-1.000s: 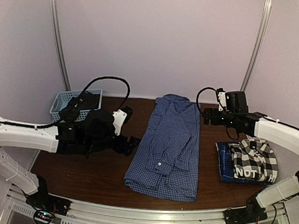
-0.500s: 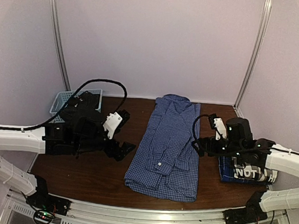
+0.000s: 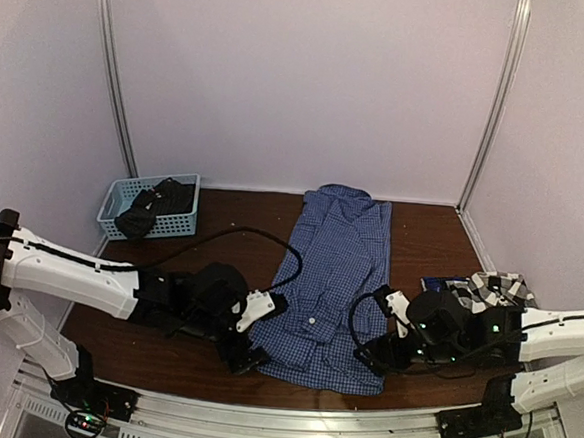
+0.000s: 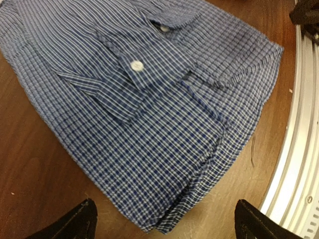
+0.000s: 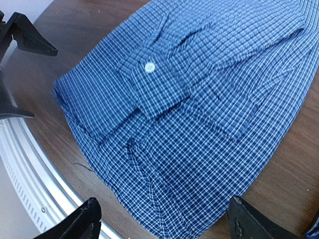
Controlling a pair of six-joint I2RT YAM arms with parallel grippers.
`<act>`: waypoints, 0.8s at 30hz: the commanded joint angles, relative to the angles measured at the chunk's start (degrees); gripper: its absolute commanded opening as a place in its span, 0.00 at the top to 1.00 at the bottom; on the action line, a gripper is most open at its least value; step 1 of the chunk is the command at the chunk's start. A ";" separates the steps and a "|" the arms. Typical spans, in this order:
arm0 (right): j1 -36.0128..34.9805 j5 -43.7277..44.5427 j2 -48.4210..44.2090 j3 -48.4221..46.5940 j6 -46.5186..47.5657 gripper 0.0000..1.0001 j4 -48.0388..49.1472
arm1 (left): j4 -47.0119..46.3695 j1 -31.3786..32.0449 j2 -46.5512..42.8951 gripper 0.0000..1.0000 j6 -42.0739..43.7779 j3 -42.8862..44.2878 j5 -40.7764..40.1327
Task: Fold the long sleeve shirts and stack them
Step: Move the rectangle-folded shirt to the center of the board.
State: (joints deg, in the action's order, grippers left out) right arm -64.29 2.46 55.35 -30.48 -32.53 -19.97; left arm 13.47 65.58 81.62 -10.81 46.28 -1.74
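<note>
- In the middle of the overhead view, the blue fine-check shirt (image 3: 333, 277) lies flat on the brown table (image 3: 211, 235). It runs lengthwise, with its collar at the top end and its hem at the bottom, near the metal rail (image 3: 288, 419)
- You can see its sleeves folded in over the front. In the left wrist view a cuff with a white button (image 4: 136, 65) sits just above the centre
- At the lower left of the shirt, your left gripper (image 4: 164, 226) is low over the hem corner. Its fingers (image 4: 75, 225) are spread wide at the bottom corners of its own view, with nothing between them
- At the lower right of the shirt, your right gripper (image 5: 164, 221) is also low over the hem. Its fingers (image 5: 249, 221) stand wide apart and grip no cloth
- Your left gripper's tips do not touch the cloth. You cannot tell from these views whether your right gripper's tips touch it, or whether either gripper's tips touch the table
- At the right edge of the overhead view, the black-and-white plaid shirt (image 3: 498, 287) lies on top of the darker blue plaid shirt (image 3: 436, 285). Both are partly hidden behind the right arm and lie well apart from the spread shirt
- At the upper left of the table stands the light blue basket (image 3: 123, 192), with a dark bundle (image 3: 158, 205) inside it
</note>
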 commanded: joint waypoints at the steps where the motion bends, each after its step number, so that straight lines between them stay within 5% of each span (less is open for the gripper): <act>1: -5.48 7.30 6.02 -3.06 -4.12 0.12 -7.47 | -1.17 2.59 5.21 0.03 1.20 -0.47 1.74; 14: -9.71 8.46 20.96 -9.72 0.11 0.05 -11.96 | 1.73 2.93 11.05 0.03 3.42 1.33 -2.10; 24: -9.79 4.98 23.60 -8.25 2.14 0.15 -9.84 | -0.10 2.96 14.03 0.17 6.06 1.48 -1.41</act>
State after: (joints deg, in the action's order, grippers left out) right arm -73.65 8.60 77.89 -39.03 -31.29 -30.59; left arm 14.66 68.47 94.11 -6.90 46.48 -3.22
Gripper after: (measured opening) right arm 0.868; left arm 0.843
